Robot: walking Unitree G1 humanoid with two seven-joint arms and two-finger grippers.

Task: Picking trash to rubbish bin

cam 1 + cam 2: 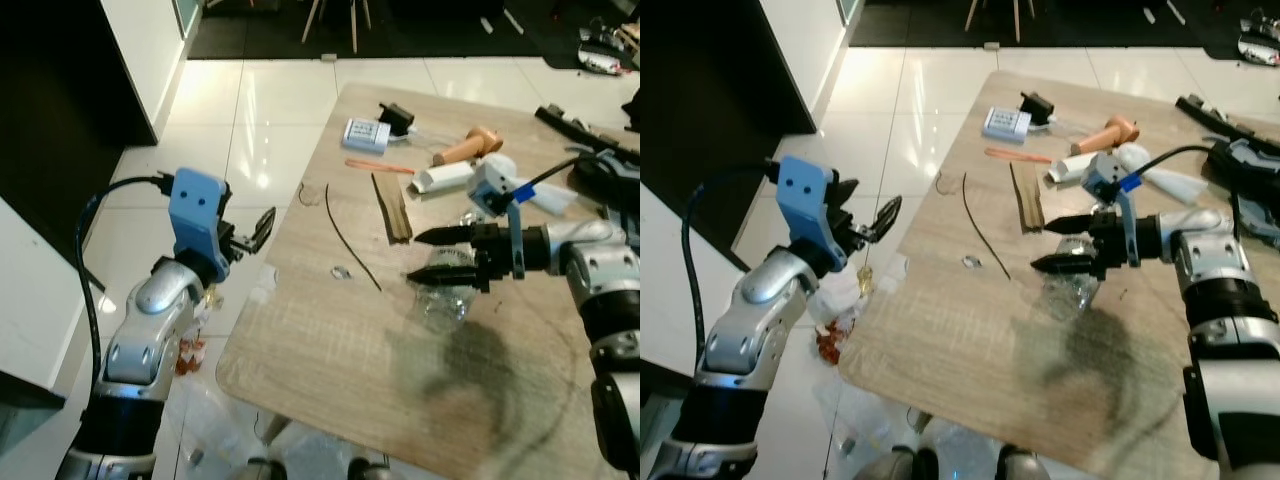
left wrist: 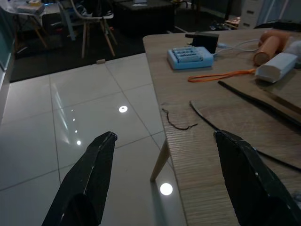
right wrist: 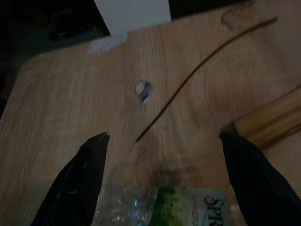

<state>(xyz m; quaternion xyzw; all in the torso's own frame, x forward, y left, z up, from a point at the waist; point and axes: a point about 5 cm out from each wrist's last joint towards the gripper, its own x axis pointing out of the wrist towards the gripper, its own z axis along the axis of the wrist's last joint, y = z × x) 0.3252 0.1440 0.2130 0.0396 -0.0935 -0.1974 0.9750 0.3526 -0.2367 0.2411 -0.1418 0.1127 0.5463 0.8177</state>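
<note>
crushed bottle [image 1: 447, 297] on table [image 1: 330, 350]; thin cable [image 1: 350, 240] left; wood strip [image 1: 391, 207] behind.

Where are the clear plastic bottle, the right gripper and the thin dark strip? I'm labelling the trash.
clear plastic bottle [image 1: 445, 298], left eye view, crushed body.
right gripper [image 1: 427, 255], left eye view, between its fingertips.
thin dark strip [image 1: 350, 245], left eye view, mid-length.

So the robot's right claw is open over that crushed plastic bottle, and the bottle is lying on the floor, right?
Not quite. The right gripper is open over the crushed plastic bottle, but the bottle lies on the wooden table, not the floor. The left eye view shows it.
</note>
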